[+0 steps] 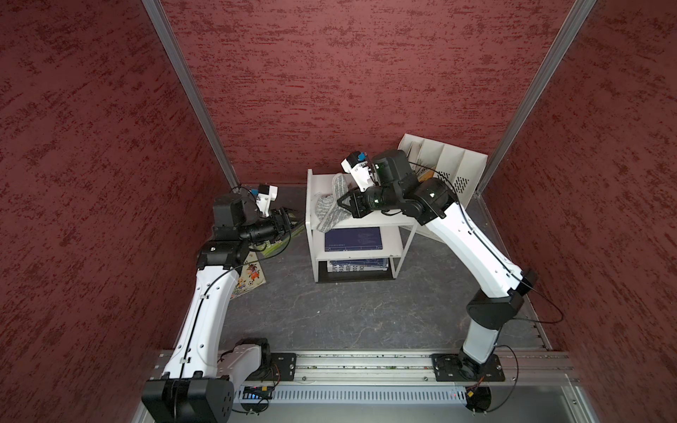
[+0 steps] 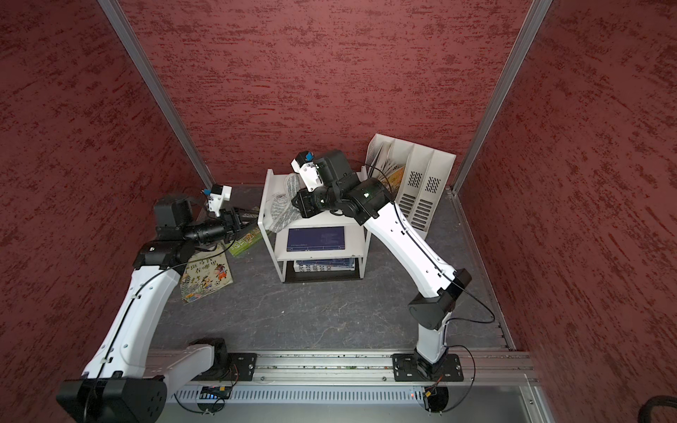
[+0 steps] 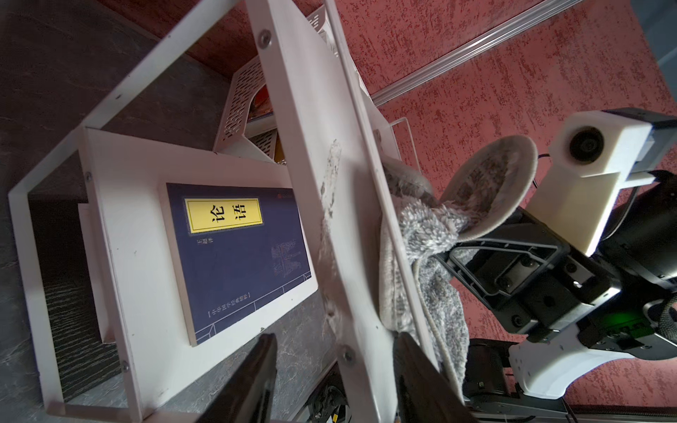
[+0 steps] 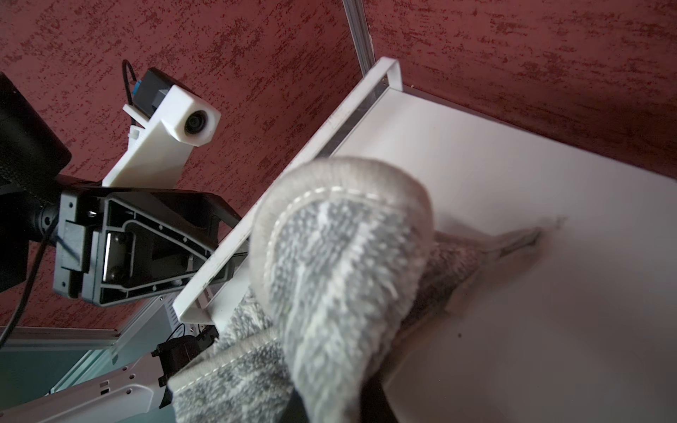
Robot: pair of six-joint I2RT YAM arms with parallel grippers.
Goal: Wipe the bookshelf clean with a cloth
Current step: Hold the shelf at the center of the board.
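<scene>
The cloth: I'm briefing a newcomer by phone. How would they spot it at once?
A white three-tier bookshelf stands at the back of the dark tabletop. On its top tier lies the cloth, pinched by the right gripper. It is the only soft, fuzzy grey striped thing there, unlike the flat blue book one tier below.

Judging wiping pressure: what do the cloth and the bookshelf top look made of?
The cloth: fluffy grey terry or microfibre, by its looped pile and stitched hem. The bookshelf top: smooth matte white board, painted metal or laminate; cannot tell which.
</scene>
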